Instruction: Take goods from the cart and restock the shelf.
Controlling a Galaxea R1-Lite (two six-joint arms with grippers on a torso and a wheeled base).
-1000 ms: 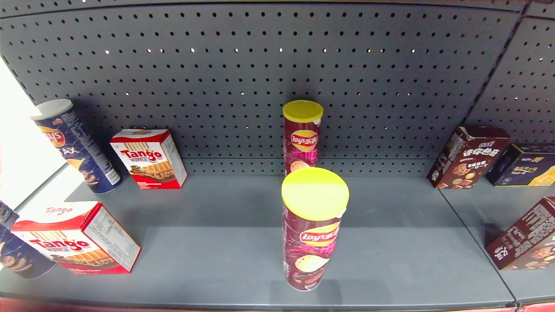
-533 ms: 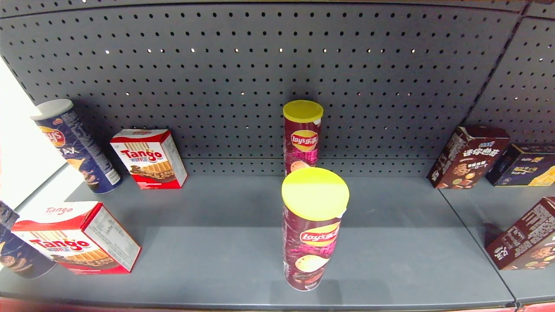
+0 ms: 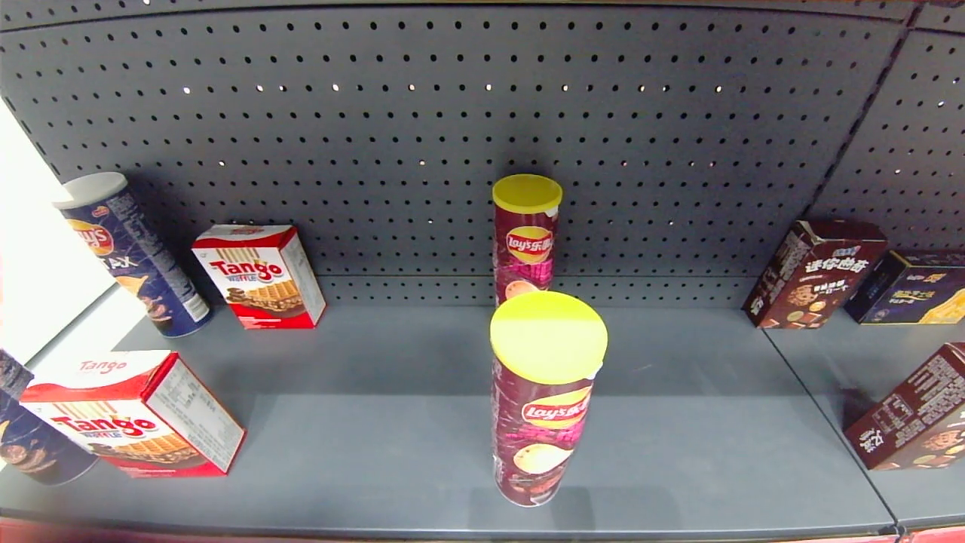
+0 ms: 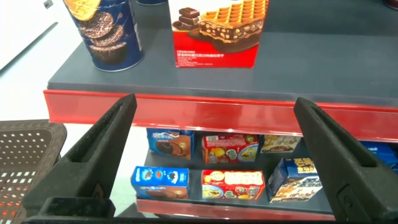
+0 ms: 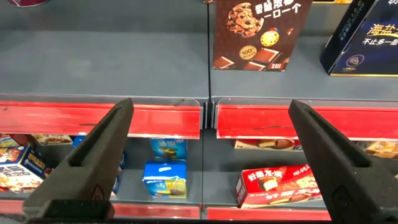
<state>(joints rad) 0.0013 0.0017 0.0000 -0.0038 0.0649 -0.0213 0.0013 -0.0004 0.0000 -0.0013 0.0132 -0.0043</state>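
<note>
Two cylindrical yellow-lidded tubes [image 3: 541, 422], perforated metal shelf [image 3: 362, 430], left claw [image 4: 214, 101] apart, right claw [image 5: 209, 104] apart.

Bare shelf [image 3: 377, 430] flanks front can [image 3: 541, 411] and rear can [image 3: 525, 237]; wafer boxes [image 3: 132, 422] left, cookie boxes [image 3: 814, 271] right.

The shelf [image 3: 377, 407] carries four cans and five boxes. There are two maroon chip cans [image 3: 544, 422] [image 3: 525, 241] with yellow lids, two dark blue chip cans [image 3: 132, 253] [image 3: 30, 445], two red-and-white wafer boxes [image 3: 260, 275] [image 3: 132, 418], two brown chocolate-cookie boxes [image 3: 814, 271] [image 3: 908, 411] and one navy box [image 3: 912, 296].
</note>
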